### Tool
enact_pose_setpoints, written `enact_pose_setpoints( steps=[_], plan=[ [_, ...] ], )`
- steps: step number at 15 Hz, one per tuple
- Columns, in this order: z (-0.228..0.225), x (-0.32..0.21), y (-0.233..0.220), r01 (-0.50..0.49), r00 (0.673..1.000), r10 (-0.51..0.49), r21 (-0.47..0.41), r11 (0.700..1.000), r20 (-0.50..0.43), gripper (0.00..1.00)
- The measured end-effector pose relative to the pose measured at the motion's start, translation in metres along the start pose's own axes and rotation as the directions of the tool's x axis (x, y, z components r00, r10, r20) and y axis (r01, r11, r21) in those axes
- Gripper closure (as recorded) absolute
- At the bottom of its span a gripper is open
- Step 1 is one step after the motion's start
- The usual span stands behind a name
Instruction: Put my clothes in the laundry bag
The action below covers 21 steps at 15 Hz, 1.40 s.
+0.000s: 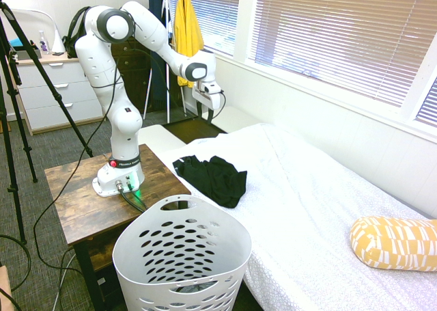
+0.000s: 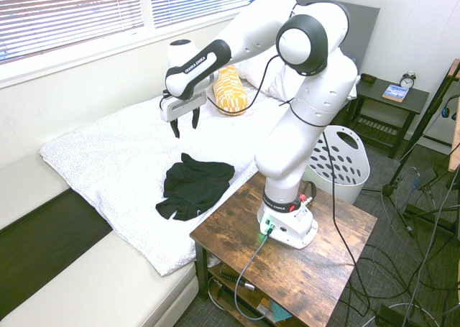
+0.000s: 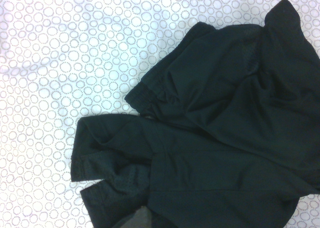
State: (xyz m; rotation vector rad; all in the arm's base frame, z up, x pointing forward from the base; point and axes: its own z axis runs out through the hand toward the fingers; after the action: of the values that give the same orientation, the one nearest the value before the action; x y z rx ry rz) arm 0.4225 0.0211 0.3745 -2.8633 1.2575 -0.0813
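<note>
A bedroom with slatted window blinds [image 1: 328, 31] holds a wide bed [image 1: 321, 208] spread with a white, circle-printed cover, a rustic brown wooden worktop [image 2: 316, 269] standing beside it. The tall white plastic laundry basket with oval holes [image 1: 181, 256] stands on the floor against the bed's edge, and the crumpled black fabric garment [image 2: 192, 187] lies on the cover near that same edge. Above the bed, the arm's gripper [image 2: 185, 126] points down with its jaws spread wide, empty and touching nothing.

Arm [image 2: 237, 36] extended; fingers [image 2: 175, 129] spread apart, pointing down
</note>
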Motion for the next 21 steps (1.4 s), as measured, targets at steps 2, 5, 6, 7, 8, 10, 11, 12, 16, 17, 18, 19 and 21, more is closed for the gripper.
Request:
enact_pose_setpoints(
  steps=[2, 5, 6, 7, 8, 10, 11, 12, 16, 17, 18, 19, 21],
  plan=[
    [0.0, 0.0, -0.001, 0.005, 1.0, -0.005, 0.007, 1.0, 0.004, 0.0],
    [0.005, -0.006, -0.014, 0.03, 1.0, -0.03, 0.01, 1.0, 0.001, 0.0],
    [0.008, -0.01, -0.022, 0.039, 0.999, -0.039, 0.011, 0.999, 0.006, 0.0],
    [0.013, -0.013, -0.03, 0.048, 0.999, -0.048, 0.017, 0.999, 0.012, 0.0],
    [0.021, -0.017, -0.04, 0.061, 0.998, -0.061, 0.023, 0.998, 0.019, 0.0],
    [0.042, -0.029, -0.061, 0.1, 0.994, -0.101, 0.018, 0.995, 0.033, 0.0],
    [0.056, -0.036, -0.072, 0.116, 0.993, -0.117, 0.01, 0.993, 0.033, 0.0],
    [0.071, -0.043, -0.083, 0.127, 0.992, -0.127, 0.003, 0.992, 0.029, 0.0],
    [0.141, -0.056, -0.103, 0.152, 0.988, -0.151, -0.046, 0.987, 0.031, 0.0],
    [0.16, -0.057, -0.107, 0.161, 0.987, -0.159, -0.066, 0.985, 0.037, 0.0],
    [0.177, -0.054, -0.109, 0.163, 0.986, -0.159, -0.09, 0.983, 0.041, 0.0],
    [0.195, -0.047, -0.11, 0.156, 0.987, -0.152, -0.114, 0.981, 0.043, 0.0],
    [0.224, -0.03, -0.111, 0.133, 0.991, -0.128, -0.15, 0.98, 0.044, 0.0]
  ],
)
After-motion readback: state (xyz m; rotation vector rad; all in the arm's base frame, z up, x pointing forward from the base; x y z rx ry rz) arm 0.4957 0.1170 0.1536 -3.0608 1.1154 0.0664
